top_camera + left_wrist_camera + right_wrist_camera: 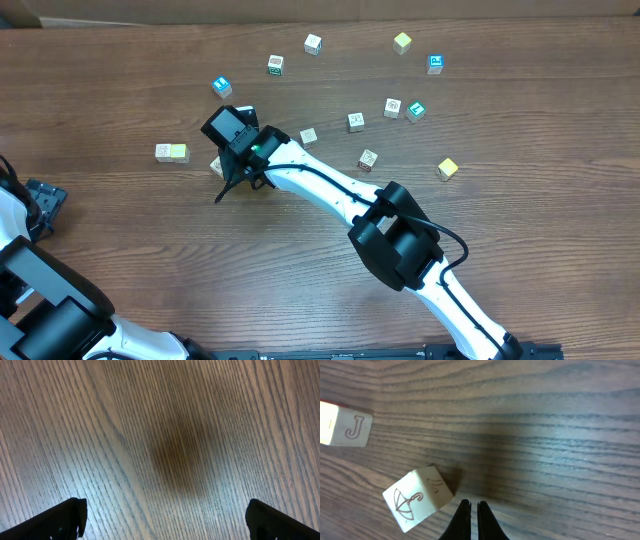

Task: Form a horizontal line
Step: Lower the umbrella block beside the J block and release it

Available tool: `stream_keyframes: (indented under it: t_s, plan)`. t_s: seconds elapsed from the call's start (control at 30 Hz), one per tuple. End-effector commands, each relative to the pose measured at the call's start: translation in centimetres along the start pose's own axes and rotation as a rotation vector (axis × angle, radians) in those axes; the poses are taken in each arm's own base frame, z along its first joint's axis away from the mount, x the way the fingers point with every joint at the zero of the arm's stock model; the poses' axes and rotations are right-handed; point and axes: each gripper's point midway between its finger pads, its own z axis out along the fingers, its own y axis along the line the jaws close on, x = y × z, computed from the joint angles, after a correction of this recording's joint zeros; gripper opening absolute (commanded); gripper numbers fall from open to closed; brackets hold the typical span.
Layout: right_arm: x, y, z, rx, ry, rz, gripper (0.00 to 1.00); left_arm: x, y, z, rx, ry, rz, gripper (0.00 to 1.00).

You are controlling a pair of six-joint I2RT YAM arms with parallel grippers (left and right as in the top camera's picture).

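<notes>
The horizontal line [171,152] is sitting out at 9 o'clock from the middle of the table [120,80]. So far it is showing only a white cube and a yellow one, touching side by side. The right gripper [472,505] is reaching in just at 4 o'clock of that pair, its fingers pressed together and pinching nothing. In its wrist view the umbrella cube [417,497] is lying tilted just beside the tips, at their 10 o'clock, and I cannot tell whether it is touching them. The J cube [350,430] is lying farther off at the frame's left edge. Loose cubes [356,121] are lying scattered from 11 round to 3 o'clock. The left gripper [165,512] is hanging spread wide over bare wood.
</notes>
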Motion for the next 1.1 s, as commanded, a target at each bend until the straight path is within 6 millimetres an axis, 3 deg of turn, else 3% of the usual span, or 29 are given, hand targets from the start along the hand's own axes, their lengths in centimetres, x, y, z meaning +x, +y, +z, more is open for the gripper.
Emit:
stream_keyframes:
  t_s: [0.0,0.27,0.63,0.83,1.07]
  plan:
    - [1.5,1.1,0.6,-0.074,0.074,0.001,0.04,0.3,0.5,0.6,-0.028,0.008,0.006,1.00]
    - [4.1,2.3,0.3,-0.082,0.146,-0.030,0.04,0.3,0.5,0.6,-0.028,0.008,0.006,1.00]
    - [3.9,2.6,1.0,-0.096,0.129,-0.029,0.04,0.3,0.5,0.6,-0.028,0.008,0.006,1.00]
    - [4.4,4.3,1.8,-0.166,0.141,-0.003,0.04,0.3,0.5,0.6,-0.028,0.008,0.006,1.00]
    - [3.4,4.5,1.9,-0.155,0.084,-0.007,0.04,0.3,0.5,0.6,-0.028,0.008,0.006,1.00]
